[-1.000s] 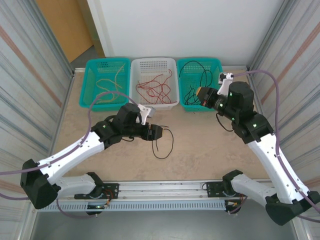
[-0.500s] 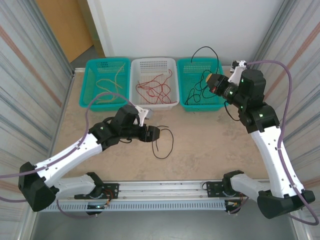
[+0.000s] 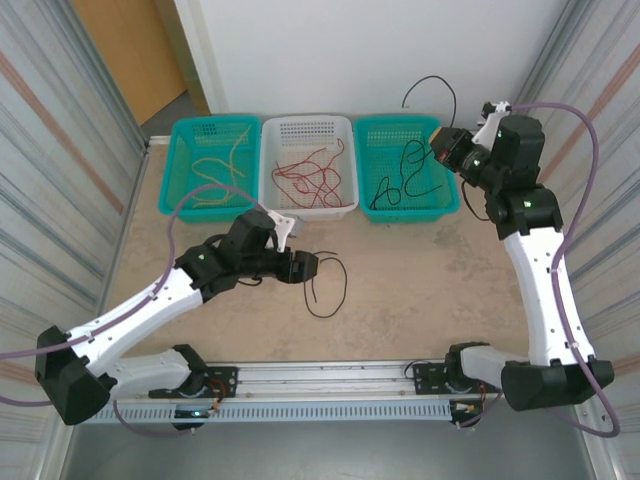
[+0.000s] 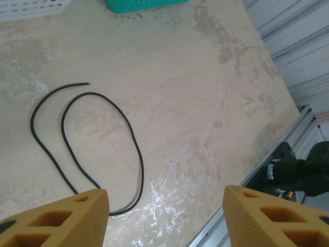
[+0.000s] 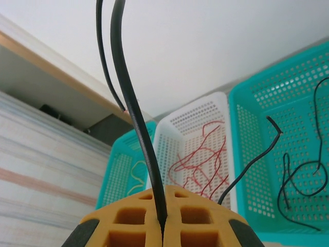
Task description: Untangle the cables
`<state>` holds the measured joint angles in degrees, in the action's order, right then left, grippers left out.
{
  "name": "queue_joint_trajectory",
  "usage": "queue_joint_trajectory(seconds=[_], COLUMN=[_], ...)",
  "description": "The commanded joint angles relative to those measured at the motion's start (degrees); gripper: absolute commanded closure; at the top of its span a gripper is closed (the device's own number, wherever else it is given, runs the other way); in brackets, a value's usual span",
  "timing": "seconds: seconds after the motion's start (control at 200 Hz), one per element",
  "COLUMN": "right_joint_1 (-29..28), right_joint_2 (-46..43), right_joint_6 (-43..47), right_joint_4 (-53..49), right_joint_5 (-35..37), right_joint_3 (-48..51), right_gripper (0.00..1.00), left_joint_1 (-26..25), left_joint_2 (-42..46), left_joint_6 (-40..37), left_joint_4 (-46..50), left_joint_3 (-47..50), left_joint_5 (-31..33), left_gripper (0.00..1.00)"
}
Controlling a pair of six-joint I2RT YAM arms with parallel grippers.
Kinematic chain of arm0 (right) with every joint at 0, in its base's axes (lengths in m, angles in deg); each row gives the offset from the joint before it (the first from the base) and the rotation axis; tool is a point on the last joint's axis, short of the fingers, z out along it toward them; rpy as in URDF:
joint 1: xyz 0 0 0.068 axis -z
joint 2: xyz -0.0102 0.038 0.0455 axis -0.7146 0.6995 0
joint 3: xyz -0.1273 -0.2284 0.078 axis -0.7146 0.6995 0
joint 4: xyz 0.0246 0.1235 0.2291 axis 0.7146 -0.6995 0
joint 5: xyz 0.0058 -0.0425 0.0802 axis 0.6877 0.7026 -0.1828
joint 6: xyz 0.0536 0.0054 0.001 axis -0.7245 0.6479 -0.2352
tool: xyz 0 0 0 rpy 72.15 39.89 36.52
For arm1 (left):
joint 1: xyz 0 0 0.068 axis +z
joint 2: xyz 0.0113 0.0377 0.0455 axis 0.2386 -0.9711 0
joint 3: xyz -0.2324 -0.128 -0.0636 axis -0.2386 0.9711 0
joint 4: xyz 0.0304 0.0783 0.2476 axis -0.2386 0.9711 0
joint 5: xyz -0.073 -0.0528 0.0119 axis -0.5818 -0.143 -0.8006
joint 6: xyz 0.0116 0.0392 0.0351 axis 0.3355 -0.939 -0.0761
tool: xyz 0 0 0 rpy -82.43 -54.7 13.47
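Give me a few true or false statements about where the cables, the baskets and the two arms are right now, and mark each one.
1. The right gripper has its jaws shut on the raised black cable. True.
2. The red cables lie in the white basket. True.
3. The left gripper holds a red cable. False: its jaws are open and empty, above the loose black cable on the table.
4. The white basket stands at the right end of the row. False: it stands in the middle, between the left teal basket and the right teal basket.
5. The yellow cables lie in the left teal basket. True.
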<state>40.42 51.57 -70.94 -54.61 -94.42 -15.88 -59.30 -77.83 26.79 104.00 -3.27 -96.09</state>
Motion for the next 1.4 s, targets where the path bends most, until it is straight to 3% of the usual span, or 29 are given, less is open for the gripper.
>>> queue_joint_trajectory(seconds=[0.0, 0.687, 0.747, 0.877, 0.962, 1.183, 1.398], right_joint_1=[1.7, 3.2, 3.3, 3.7, 3.4, 0.3, -13.2], right_joint_2=[1.7, 15.6, 17.8, 24.5, 27.4, 20.5, 7.1], right_joint_6=[-0.1, 0.7, 1.7, 3.7, 4.6, 5.3, 5.8], right_joint_4=[-0.7, -1.8, -2.6, -7.8, -11.5, -10.6, -10.2], right_joint_5=[-1.7, -0.6, 0.3, -0.2, 0.2, 2.5, 11.8], right_joint_3=[-2.5, -5.7, -6.4, -12.2, -15.6, -9.3, 6.7], right_gripper=[1.00, 1.00, 0.93, 0.68, 0.65, 0.61, 0.60], left_joint_1=[0.3, 1.4, 1.3, 1.3, 1.3, 1.3, 1.3], left_joint_2=[0.9, 4.7, 4.8, 5.1, 5.4, 5.2, 5.1], left_joint_6=[-2.1, -1.3, -1.1, -1.0, -0.8, -0.7, 0.4], left_joint_4=[1.3, 1.4, 1.1, 1.1, 1.1, 1.2, -1.1], left_joint_3=[-1.1, 3.9, 4.1, 4.2, 4.3, 4.5, 6.2], left_joint_5=[1.0, 1.2, 1.1, 1.2, 1.2, 1.6, 0.5], left_gripper=[0.39, 0.40, 0.40, 0.40, 0.40, 0.39, 0.39])
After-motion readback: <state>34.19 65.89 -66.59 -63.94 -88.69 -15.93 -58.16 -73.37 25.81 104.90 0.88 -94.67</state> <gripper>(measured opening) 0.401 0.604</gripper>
